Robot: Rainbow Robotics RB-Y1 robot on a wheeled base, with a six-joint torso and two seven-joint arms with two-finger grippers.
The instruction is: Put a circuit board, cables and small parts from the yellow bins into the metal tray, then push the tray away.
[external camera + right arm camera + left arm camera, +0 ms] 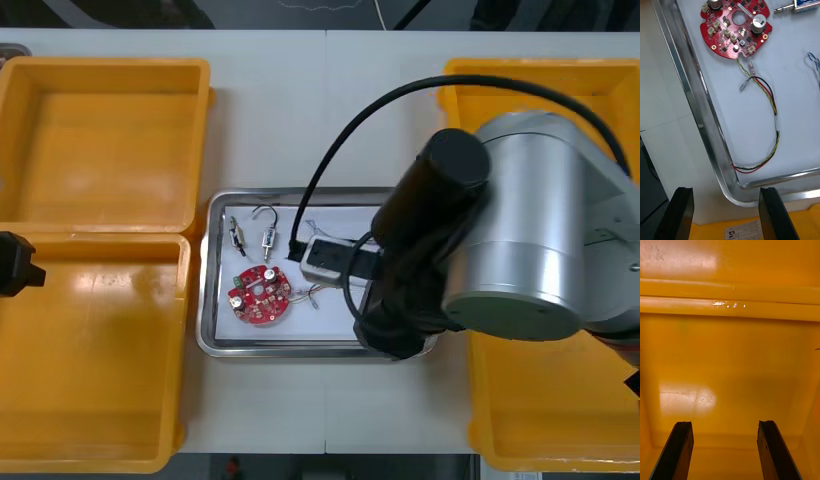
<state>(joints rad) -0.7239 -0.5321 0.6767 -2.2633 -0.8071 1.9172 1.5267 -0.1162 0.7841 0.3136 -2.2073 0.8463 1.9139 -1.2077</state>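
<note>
Two black fingers of your right end effector (725,191) stand wide apart and hold nothing. They hang low over the corner of the tray (696,112) that lies nearest your right side, with the rim of a right bin (707,230) just under them. Your left end effector (724,423) is likewise wide open and holds nothing. It is parked over the bare floor of the near left bin (90,350), well apart from the work.

Just beyond your right fingers, inside the tray, the red and yellow cable (773,105) curls from that corner up to the board (735,28) and touches its edge. A blue and white cable (812,62) lies to one side of it. Small parts (237,235) sit apart from the board, toward the tray's far rim.

I judge the loading done, or close to it: board, cables and parts are all in the tray. What comes next is your right fingers closing on an item in the tray, with the push not yet begun.

For room, the tray sits on the tabletop (300,120) between the bins, near their walls on both sides and tightest at your left. Beyond its far rim the tabletop is open. Push straight toward the far edge, because any slant may catch a bin wall. The raised rim gives your fingers an edge to bear on.
</note>
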